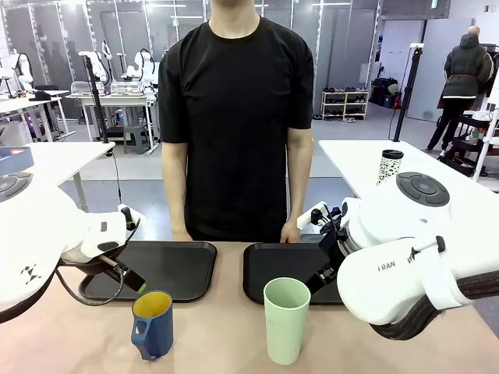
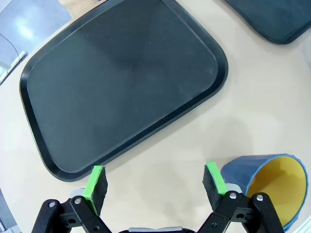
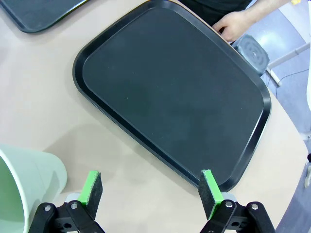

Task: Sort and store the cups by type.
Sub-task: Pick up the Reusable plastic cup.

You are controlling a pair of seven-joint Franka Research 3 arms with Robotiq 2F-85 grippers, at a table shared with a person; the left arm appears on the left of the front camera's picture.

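The mug [image 1: 152, 323] is dark blue outside and yellow inside. The tumbler [image 1: 285, 319] is plain pale green. The left tray [image 1: 168, 269] and the right tray [image 1: 277, 261] are solid black, on a light tan bench [image 1: 226, 343]. The left tool [image 2: 155, 182] and the right tool [image 3: 151, 187] are black with bright green pads [image 2: 96, 180]. The left arm [image 1: 39, 234] and the right arm [image 1: 398, 273] are white. The person's T-shirt [image 1: 234, 117] is black. The far cup [image 1: 389, 166] is white with black speckles and a black lid.
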